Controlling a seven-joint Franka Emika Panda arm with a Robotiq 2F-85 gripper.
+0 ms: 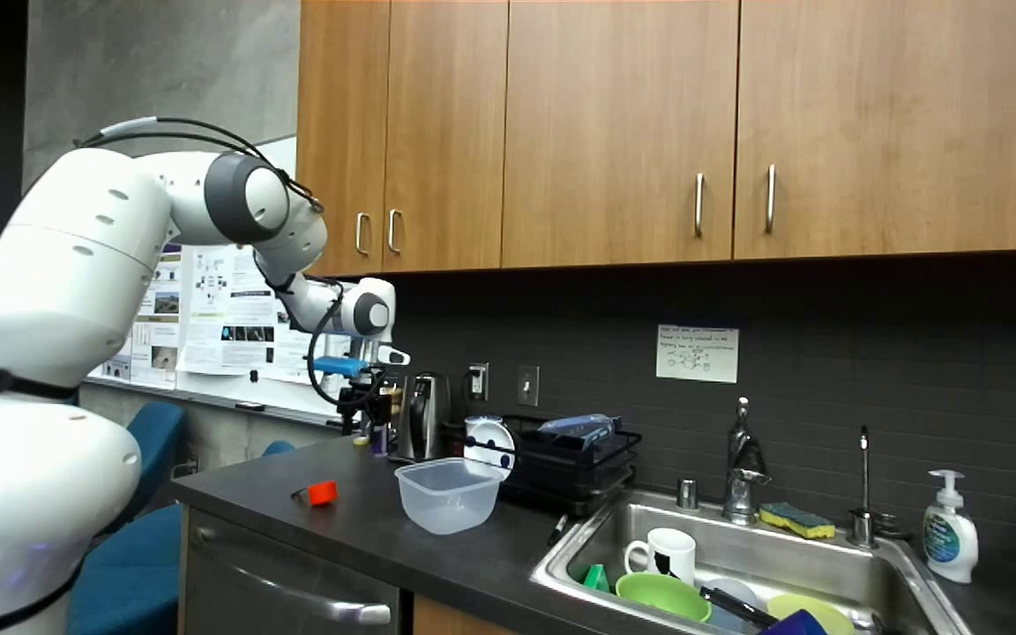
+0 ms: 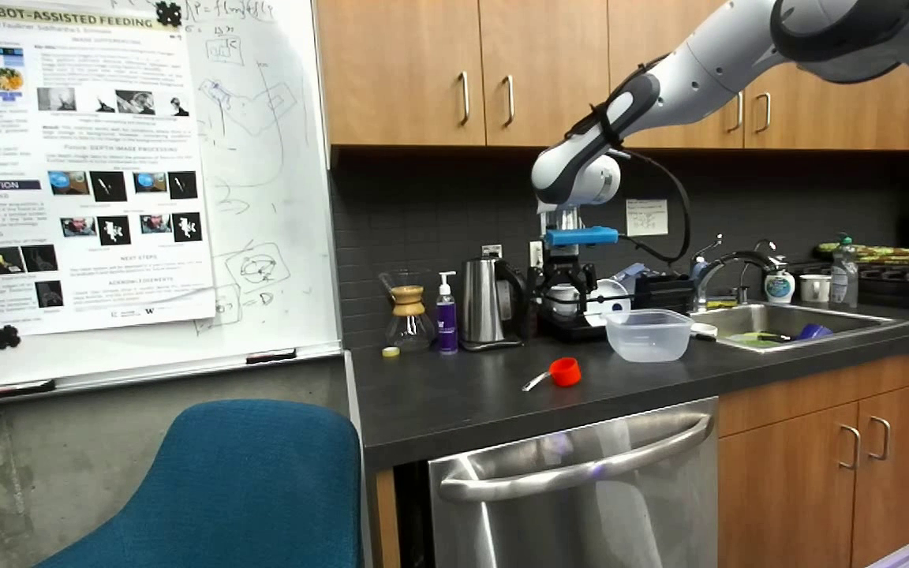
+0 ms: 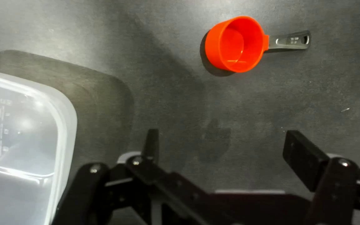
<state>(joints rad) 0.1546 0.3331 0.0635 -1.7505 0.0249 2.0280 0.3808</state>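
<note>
The black two-fingered gripper (image 3: 222, 147) hangs over the dark grey countertop (image 2: 454, 402), to one side of a clear plastic tub with rounded corners (image 1: 448, 507); its jaws are spread wide, with just counter showing between them. On that same side of the tub, apart from it, sits an orange-red plastic measuring cup (image 3: 234, 47). Its slotted grey handle (image 3: 287, 41) points away from the tub, and I can look through the cup's mouth to the plain red bottom. The tub's top is uncovered, and pale markings show inside it.

On the wall side of the tub is a black dish rack (image 1: 561, 467) holding a round white plate (image 1: 490, 441) and a bluish clear plastic thing (image 1: 578, 428) I can't make out. Across the tub from the cup, the stainless steel sink (image 1: 773, 564) holds a white mug with a black pattern (image 1: 674, 545), a lime-green bowl (image 1: 662, 595), a yellow-green dish (image 1: 825, 608) and something with a long black handle (image 1: 737, 607). Back from the tub, on the cup's side, stand a steel kettle (image 2: 480, 304) and a purple bottle with a white pump (image 2: 447, 319).
</note>
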